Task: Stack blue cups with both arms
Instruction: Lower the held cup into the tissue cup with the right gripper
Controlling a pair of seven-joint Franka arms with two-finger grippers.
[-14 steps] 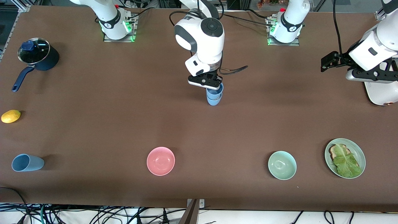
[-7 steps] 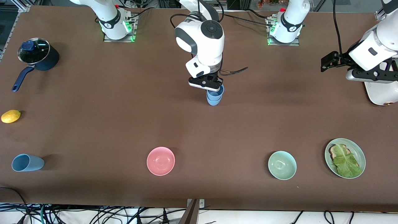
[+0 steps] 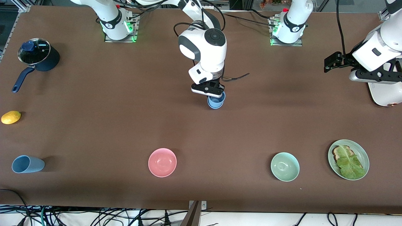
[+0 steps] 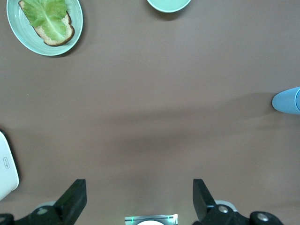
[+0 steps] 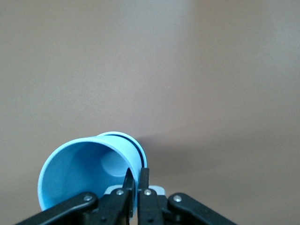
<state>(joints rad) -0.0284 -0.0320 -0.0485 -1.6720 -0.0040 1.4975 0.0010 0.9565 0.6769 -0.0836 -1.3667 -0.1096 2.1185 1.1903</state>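
Lowered since a second ago: my right gripper [image 3: 213,93] has sunk its cup [image 3: 216,101] into the one beneath.
Still pinching the rim; left gripper [image 4: 138,199] waits spread; third cup [image 3: 27,164] remains.

Place: robot lab
Signs: two white arms [image 3: 204,47] bolted to a brown bench [image 3: 94,125]; loose cables [image 3: 94,216] along its front edge; kitchen props set out as test items.
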